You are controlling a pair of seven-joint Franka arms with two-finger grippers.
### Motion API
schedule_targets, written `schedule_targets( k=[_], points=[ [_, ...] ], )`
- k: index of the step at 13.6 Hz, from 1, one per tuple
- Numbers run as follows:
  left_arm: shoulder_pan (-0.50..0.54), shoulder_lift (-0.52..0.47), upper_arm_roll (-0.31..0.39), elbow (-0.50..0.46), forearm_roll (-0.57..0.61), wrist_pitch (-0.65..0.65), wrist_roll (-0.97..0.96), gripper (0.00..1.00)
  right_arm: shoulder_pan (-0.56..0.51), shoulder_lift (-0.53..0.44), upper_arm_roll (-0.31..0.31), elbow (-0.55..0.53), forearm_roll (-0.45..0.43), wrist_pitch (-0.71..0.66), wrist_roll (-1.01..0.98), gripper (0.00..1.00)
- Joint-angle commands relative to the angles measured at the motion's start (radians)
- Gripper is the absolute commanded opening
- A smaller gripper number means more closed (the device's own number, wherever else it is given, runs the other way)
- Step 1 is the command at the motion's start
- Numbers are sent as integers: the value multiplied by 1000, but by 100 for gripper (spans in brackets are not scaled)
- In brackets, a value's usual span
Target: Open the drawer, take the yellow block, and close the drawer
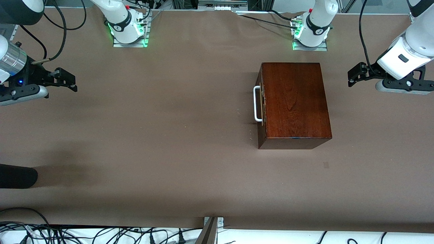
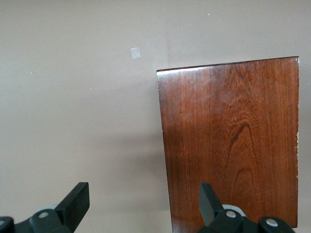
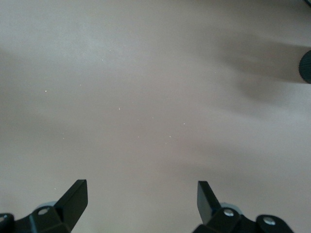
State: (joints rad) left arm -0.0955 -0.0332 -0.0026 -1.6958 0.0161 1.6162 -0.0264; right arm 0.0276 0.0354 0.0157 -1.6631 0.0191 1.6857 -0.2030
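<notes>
Left gripper (image 1: 353,75) spread wide, empty, hanging over bare table just off the box's left-arm end. Right gripper (image 1: 69,81) likewise spread wide and empty, well apart from the box, over the right-arm end. Underneath, a matte brown table cover (image 1: 152,135), cables along the edges. Drawer (image 1: 261,105) shut flush in the polished reddish-brown wooden box (image 1: 295,101), white bar handle (image 1: 257,103) facing the right arm's end.

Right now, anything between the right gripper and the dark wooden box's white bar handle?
Nothing: in the front view only bare brown table cover lies between the open right gripper and the white U-shaped handle.
</notes>
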Motion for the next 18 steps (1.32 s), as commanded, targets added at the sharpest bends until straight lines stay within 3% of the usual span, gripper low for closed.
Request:
schedule_targets(
  k=[1,4,7,9,11,15,18],
  points=[
    [7,15,-8,34,-16,-21,13,100,-14,3,7,9,19,-1,7,100],
    [-9,18,-22,59,-22,-21,13,100,-14,3,7,9,19,-1,7,100],
    [-10,59,-103,138,-19,-42,10,100,-14,3,7,9,19,-1,7,100],
    [-15,125,-181,247,-5,-90,-3,100,-14,3,7,9,19,-1,7,100],
    [-19,171,-235,309,-4,-114,-105,100,-14,3,7,9,19,-1,7,100],
    [-128,208,-257,308,-5,-108,-237,100,-14,3,7,9,19,-1,5,100],
    [-257,307,-257,309,-8,-99,-583,100,-14,3,7,9,19,-1,5,100]
  ],
)
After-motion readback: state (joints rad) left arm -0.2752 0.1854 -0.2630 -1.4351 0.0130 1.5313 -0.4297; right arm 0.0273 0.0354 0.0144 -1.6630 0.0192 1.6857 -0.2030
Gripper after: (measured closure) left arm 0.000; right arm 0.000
